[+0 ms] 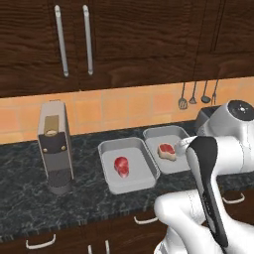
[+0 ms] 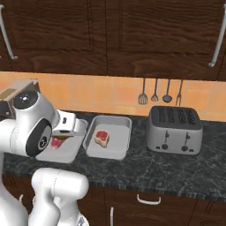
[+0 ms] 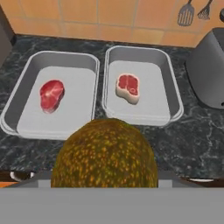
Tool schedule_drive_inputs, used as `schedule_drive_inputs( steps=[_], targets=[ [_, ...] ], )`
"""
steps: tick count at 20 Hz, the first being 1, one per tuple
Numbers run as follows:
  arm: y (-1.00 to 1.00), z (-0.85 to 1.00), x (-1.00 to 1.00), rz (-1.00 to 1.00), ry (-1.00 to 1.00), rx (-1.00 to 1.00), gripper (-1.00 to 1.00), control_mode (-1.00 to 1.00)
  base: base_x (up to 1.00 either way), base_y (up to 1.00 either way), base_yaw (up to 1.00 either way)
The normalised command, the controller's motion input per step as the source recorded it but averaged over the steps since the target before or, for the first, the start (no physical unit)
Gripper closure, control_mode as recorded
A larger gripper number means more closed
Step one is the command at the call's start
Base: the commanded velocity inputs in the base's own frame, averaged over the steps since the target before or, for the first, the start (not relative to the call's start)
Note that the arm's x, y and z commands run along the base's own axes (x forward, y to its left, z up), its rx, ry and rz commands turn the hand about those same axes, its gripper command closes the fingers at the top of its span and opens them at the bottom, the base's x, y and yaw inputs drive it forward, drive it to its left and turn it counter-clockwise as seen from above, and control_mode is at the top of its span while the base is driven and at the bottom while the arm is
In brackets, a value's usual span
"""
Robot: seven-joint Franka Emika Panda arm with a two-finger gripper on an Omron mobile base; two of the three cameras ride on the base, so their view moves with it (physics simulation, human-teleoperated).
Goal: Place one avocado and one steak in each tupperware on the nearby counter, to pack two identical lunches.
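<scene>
- Each tupperware (image 3: 26, 109) (image 3: 173, 98) holds a steak (image 3: 51, 95) (image 3: 128, 88)
- Gripper (image 3: 105, 183) half open, clamped on an avocado (image 3: 105, 162), above the counter (image 3: 192, 135)
- The avocado left to place

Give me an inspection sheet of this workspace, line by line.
Surface: dark marbled counter.
Job's things: two grey tupperware trays side by side, left tray and right tray, a steak in each, and; no avocado in either; one avocado at the gripper.
Clutter: coffee machine, toaster.
Grippers: shut on the avocado, above the trays.
Cables: nothing seen.
Surroundings: orange tiled wall, hanging utensils, dark wooden cupboards.
</scene>
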Motion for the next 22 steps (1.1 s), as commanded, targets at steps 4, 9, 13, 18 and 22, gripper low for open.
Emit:
schedule_drive_inputs(
  steps=[4, 9, 13, 18, 22],
  targets=[
    [-0.95, -0.56, 0.68, 0.0, 0.0, 0.0, 1.0, -1.0, 0.0, 0.0, 0.0],
    [-0.64, -0.56, 0.81, 0.0, 0.0, 0.0, 1.0, -1.0, 0.0, 0.0, 0.0],
    [-0.36, -0.47, 0.94, 0.0, 0.01, 0.0, 1.0, -1.0, 0.0, 0.0, 0.0],
    [-0.02, -0.47, 0.85, 0.0, 0.01, 0.0, 1.0, -1.0, 0.0, 0.0, 0.0],
    [-0.01, -0.37, 0.69, 0.0, 0.05, 0.0, 1.0, -1.0, 0.0, 0.0, 0.0]
  ],
)
